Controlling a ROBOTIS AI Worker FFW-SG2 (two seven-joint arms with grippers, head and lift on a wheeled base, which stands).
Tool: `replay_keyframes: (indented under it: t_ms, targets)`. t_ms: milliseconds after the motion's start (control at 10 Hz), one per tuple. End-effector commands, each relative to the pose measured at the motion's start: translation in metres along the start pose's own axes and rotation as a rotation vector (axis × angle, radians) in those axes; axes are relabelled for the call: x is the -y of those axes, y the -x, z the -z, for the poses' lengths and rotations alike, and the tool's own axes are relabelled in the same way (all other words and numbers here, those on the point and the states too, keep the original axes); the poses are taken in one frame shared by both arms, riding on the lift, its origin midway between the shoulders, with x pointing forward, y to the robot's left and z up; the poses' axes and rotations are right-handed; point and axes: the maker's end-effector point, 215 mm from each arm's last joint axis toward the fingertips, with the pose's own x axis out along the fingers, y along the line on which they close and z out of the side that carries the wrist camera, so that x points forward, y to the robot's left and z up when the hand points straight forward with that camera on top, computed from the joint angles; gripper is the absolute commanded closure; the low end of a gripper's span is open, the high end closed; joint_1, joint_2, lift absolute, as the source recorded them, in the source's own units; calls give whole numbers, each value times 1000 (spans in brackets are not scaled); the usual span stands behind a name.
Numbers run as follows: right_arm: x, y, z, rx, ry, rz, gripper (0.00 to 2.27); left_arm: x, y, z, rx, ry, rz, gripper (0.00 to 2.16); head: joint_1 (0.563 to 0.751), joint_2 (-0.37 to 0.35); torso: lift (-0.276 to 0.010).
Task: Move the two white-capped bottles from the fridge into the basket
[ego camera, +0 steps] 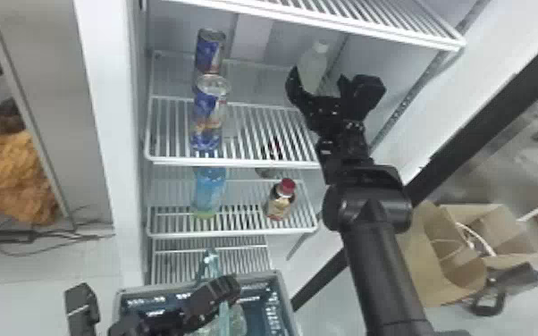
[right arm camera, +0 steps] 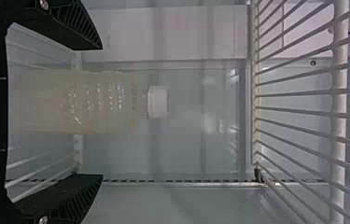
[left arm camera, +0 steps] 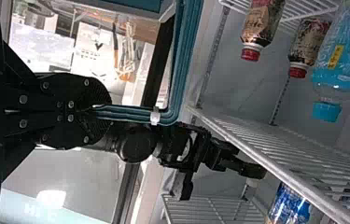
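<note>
White-capped bottle (ego camera: 313, 62): upright, cap up, long axis vertical, at the rear right of the wire shelf (ego camera: 237, 164). Right hand (ego camera: 318, 77): wide open above that shelf's right side, one finger on each side of the bottle, gripping nothing. Left hand (ego camera: 225, 290): closed on the basket handle (ego camera: 212, 261), below the shelf. Basket (ego camera: 287, 298): in front of and below the shelf; contains a translucent, pale green object (ego camera: 236, 322), partly hidden.
</note>
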Motion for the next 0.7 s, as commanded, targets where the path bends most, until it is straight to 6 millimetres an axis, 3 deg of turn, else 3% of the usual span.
replay_keyframes:
  t_ms: [0, 600]
  targets:
    - [-1, -5, 0, -3, 0, 0, 61, 0, 0, 0, 0, -1, 0, 1162, 695, -350, 0]
    - [-3, -18, 10, -37, 3, 4, 105, 0, -1, 0, -3, -2, -1, 1162, 695, -350, 0]
